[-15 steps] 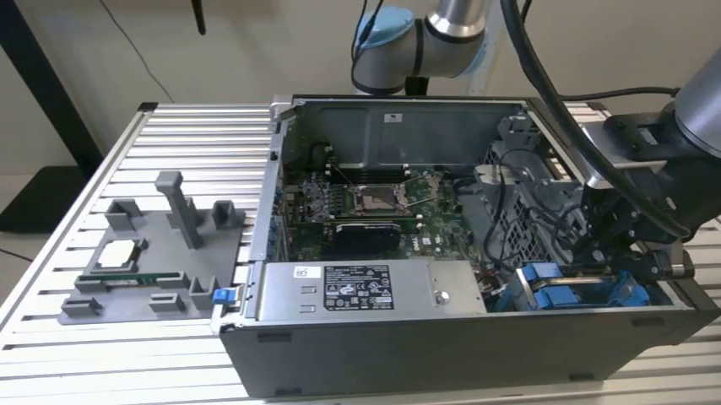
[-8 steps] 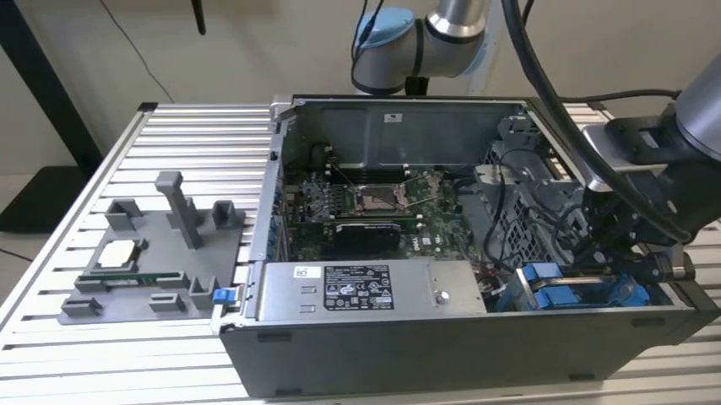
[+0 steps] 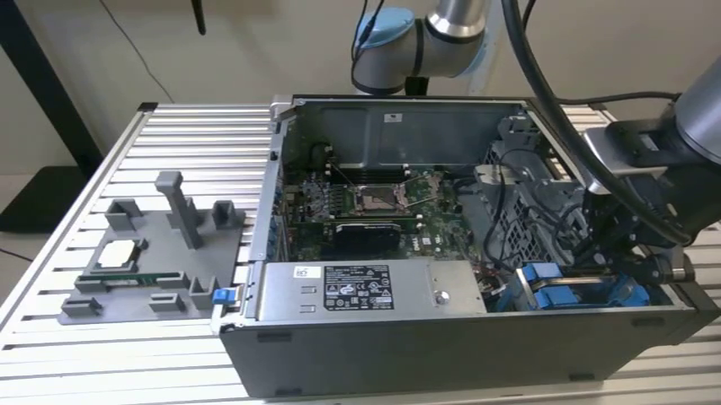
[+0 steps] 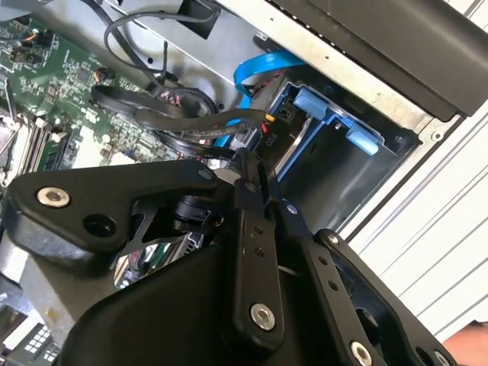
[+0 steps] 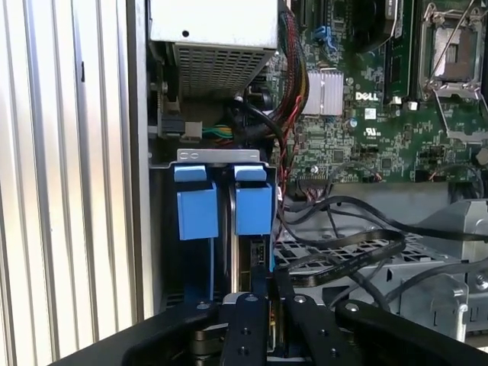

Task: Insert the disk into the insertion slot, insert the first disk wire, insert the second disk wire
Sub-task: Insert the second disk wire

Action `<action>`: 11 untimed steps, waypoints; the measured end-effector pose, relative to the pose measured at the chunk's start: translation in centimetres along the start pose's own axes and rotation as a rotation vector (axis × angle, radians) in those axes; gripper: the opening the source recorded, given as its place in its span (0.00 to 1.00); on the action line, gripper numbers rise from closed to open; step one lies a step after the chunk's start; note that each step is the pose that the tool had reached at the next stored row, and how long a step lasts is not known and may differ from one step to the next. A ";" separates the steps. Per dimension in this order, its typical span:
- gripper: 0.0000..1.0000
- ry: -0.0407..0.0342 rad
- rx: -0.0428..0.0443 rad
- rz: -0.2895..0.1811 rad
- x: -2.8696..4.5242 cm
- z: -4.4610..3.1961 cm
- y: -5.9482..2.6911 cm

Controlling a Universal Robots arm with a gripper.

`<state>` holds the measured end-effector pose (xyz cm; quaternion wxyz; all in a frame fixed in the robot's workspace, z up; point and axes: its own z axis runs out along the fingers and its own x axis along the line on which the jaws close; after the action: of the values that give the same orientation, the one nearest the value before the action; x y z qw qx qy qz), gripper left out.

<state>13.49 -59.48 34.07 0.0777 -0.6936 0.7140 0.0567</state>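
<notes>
In the open computer case, my gripper reaches down into the front corner on the exterior view's right. There the insertion slot shows as a grey bay with blue tabs. The disk stands edge-on between the blue rails, its end facing my gripper. My gripper has its black fingers closed together at that end of the disk; what lies between them is hidden. A flat blue wire and black wires run down to the same spot. In the first wrist view, my gripper sits just before the disk.
A labelled power supply lies along the case front, with the green motherboard behind it. Loose black cables cross a perforated metal cage beside the bay. On the slatted table, a grey fixture tray holds a small silver chip.
</notes>
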 end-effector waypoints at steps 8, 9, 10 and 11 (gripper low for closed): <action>0.00 0.0013 -0.0001 0.000 0.11 0.54 0.02; 0.00 0.0012 0.0000 0.000 0.12 0.60 0.02; 0.00 0.0009 0.0000 0.000 0.12 0.61 0.02; 0.00 0.0004 -0.0003 0.001 0.13 0.64 0.02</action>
<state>13.49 -59.49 33.41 0.0774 -0.6933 0.7143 0.0567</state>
